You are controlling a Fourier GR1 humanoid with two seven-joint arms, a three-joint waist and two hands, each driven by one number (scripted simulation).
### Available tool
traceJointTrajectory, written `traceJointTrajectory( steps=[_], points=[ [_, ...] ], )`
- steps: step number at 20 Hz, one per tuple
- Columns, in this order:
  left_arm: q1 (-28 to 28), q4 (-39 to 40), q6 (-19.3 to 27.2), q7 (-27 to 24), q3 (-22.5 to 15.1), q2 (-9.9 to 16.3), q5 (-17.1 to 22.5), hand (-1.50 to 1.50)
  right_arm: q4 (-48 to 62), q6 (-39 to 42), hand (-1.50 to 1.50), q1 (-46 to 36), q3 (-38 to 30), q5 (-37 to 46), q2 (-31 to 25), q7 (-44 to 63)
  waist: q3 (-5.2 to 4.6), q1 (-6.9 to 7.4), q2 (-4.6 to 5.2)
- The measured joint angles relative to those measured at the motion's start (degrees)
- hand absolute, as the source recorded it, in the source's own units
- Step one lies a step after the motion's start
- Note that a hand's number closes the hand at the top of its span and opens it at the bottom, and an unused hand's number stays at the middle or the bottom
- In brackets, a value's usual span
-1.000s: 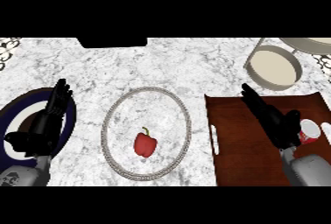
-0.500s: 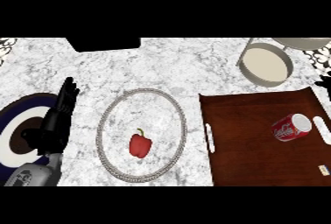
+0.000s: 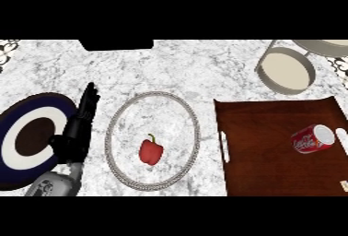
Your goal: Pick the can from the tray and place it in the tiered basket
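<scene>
The can stands upright on the tray, ungrasped, while the left hand rests with straight, relaxed fingers on the bench; the right hand is out of sight.

Left forearm: grey, coming in at the near left corner, angled up and slightly right.
Left hand: black, held edge-on, pointing toward the far side.
Left fingers: straight and together, tips up, nothing between them and the thumb.
Left hand's pose: at rest near the left edge, holding nothing.
Right arm: nowhere to be seen from up here.
Right hand: out of view too, so no word on its fingers.
</scene>
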Motion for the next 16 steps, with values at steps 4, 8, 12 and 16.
traceJointTrajectory(
  steps=[4, 8, 12, 16],
  points=[
    [0.15, -0.91, 0.66, 0.95, -0.23, 0.10, -0.73, 0.00, -0.64, 6.20, -1.50, 4.63, -4.60, 8.85, -8.88, -2.06, -0.10, 0.05, -0.06],
    [-0.05, -1.06, 1.02, 1.57, -0.37, -0.19, -1.05, 0.00, -6.05, 8.07, -1.50, 7.01, -8.28, 20.59, -17.14, -3.78, -0.25, -0.16, -0.13],
    [-0.39, -1.39, 1.56, 2.33, -1.14, -0.85, -1.82, 0.00, -13.12, 6.58, -1.50, 8.78, -10.92, 32.55, -22.40, -4.58, -0.29, 0.12, -0.16],
    [-0.50, -1.55, 1.28, 2.79, -1.22, -0.95, -2.13, 0.00, -22.29, 3.23, -1.50, 10.93, -11.07, 41.69, -23.44, -2.60, -0.33, 0.73, -0.11]
  ],
)
